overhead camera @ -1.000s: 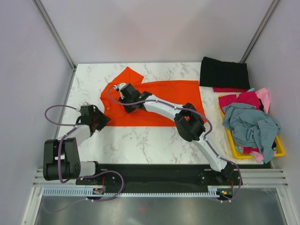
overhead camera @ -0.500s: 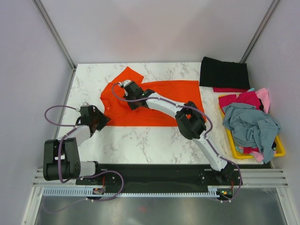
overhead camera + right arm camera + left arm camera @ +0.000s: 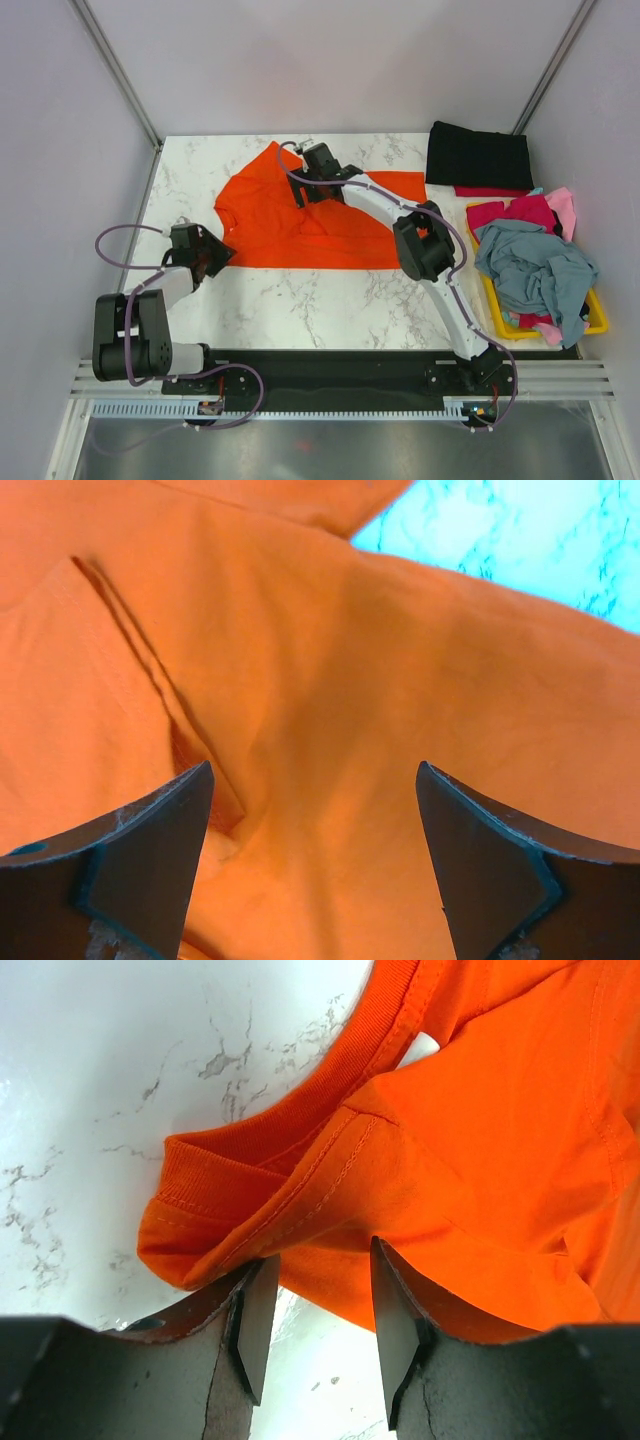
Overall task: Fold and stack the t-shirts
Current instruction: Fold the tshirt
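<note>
A bright orange t-shirt (image 3: 300, 225) lies spread and creased on the marble table (image 3: 300, 300). My right gripper (image 3: 303, 172) hangs over the shirt's far edge. In the right wrist view it (image 3: 313, 767) is wide open, with only orange cloth (image 3: 330, 660) below and nothing between the fingers. My left gripper (image 3: 212, 252) sits at the shirt's near left corner. In the left wrist view it (image 3: 320, 1255) stands part open, with the ribbed collar edge (image 3: 200, 1175) bunched at its fingertips and bare table showing in the gap. A folded black t-shirt (image 3: 478, 155) lies at the back right.
A red cloth (image 3: 490, 190) peeks out under the black shirt. The yellow bin (image 3: 597, 320) at the right edge holds a grey-blue shirt (image 3: 535, 270), a pink one (image 3: 562, 205) and a red one (image 3: 505, 213). Grey walls enclose the table.
My right gripper moved from the shirt's left part toward the far edge and to the right, then opened. The orange cloth shifted and creased with it. The left gripper stayed put.
</note>
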Tool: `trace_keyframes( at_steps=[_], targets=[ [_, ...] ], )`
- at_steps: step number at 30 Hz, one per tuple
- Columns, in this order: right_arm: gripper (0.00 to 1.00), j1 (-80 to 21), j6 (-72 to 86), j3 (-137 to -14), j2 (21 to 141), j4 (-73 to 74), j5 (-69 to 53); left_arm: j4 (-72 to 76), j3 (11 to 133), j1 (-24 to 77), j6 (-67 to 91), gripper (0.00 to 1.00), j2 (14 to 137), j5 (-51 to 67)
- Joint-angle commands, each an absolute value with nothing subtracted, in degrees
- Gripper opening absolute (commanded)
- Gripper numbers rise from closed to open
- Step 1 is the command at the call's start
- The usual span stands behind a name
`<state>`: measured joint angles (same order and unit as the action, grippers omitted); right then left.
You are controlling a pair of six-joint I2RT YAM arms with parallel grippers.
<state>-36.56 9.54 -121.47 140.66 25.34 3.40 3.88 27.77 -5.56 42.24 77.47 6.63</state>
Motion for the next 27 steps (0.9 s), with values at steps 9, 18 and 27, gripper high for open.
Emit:
trace_keyframes(
  at_steps=[9,18,27],
  targets=[
    [0.94,-30.6,11.5,-108.9,123.6,17.2,6.5,-3.6,30.0,-5.8,38.6,0.56,72.2,7.6],
    [0.96,-17.6,21.7,-86.6,113.4,3.4,-2.8,-5.4,48.6,-5.8,37.4,0.72,74.8,5.2],
    [0.96,-15.2,25.6,-78.8,115.5,-14.6,-10.9,-1.6,94.9,-5.9,33.8,0.7,119.8,20.7]
  ],
)
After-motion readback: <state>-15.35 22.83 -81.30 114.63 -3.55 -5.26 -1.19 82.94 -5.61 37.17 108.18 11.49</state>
